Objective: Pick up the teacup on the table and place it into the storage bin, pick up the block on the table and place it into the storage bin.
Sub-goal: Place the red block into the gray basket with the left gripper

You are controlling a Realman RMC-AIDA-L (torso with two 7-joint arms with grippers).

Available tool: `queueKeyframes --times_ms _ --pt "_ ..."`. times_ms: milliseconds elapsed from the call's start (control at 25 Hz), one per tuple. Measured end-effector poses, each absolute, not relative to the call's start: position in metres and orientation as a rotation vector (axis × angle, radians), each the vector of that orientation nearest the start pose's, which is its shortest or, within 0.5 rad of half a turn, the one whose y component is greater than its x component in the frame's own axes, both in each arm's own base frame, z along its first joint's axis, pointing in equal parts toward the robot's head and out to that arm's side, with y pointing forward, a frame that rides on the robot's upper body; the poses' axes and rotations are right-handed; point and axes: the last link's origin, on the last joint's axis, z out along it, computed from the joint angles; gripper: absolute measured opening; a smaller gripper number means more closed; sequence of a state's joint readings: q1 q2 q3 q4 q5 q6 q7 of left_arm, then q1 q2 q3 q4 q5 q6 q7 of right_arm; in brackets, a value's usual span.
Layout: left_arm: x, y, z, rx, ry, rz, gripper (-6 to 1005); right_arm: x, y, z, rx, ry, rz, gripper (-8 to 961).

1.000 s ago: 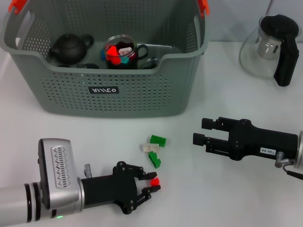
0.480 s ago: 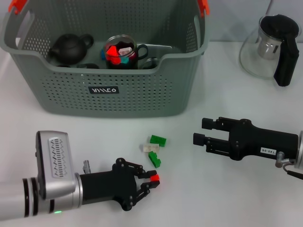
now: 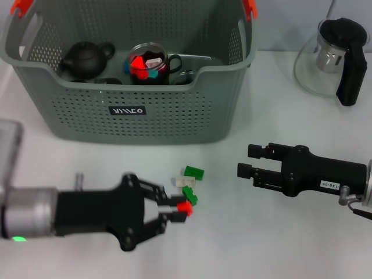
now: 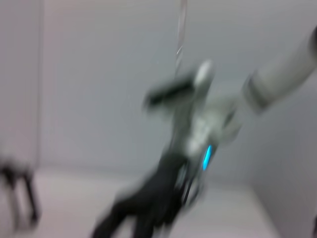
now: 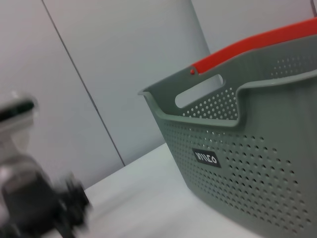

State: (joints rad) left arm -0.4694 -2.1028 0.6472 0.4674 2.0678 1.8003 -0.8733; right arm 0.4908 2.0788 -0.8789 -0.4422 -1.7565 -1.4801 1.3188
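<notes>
Left gripper is gripping a red block between its fingertips, lifted well above the table. Just ahead of the tips, green blocks and a pale block are lying on the surface. The bin is standing beyond them, well forward of the gripper. Inside it a teacup holding coloured bits is sitting beside a black teapot. Right gripper is hovering idle with fingers parted, off to the side of the blocks; a glass pot is standing beyond it.
</notes>
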Motion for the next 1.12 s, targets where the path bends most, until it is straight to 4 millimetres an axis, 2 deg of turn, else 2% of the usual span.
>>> queueKeyframes --times_ms 160,240,480,560,760,840,880,920,1120 --pt "-0.241 0.268 0.004 -2.871 -0.047 -1.194 163 0.265 0.307 -0.043 -2.697 0.801 0.873 673" --pt "-0.229 0.278 0.015 -2.847 -0.035 -1.267 170 0.264 0.307 -0.043 -2.698 0.799 0.873 673" --pt "-0.186 0.317 0.032 -2.736 0.006 -1.418 190 0.263 0.308 -0.044 -2.705 0.784 0.877 674" --pt "-0.173 0.337 0.036 -2.656 -0.018 -1.427 197 0.262 0.308 -0.044 -2.706 0.783 0.878 674" --pt "-0.158 0.384 0.051 -2.500 -0.176 -1.339 214 0.262 0.308 -0.044 -2.706 0.779 0.878 674" --pt "-0.157 0.404 0.058 -2.447 -0.254 -1.255 221 0.262 0.308 -0.044 -2.706 0.780 0.877 674" --pt "-0.158 0.420 0.064 -2.421 -0.309 -1.142 224 0.262 0.308 -0.044 -2.705 0.780 0.878 674" --pt "-0.158 0.420 0.064 -2.421 -0.309 -1.142 228 0.262 0.308 -0.044 -2.705 0.780 0.878 674" --pt "-0.168 0.444 0.063 -2.465 -0.404 -0.771 245 0.262 0.309 -0.044 -2.706 0.775 0.877 674"
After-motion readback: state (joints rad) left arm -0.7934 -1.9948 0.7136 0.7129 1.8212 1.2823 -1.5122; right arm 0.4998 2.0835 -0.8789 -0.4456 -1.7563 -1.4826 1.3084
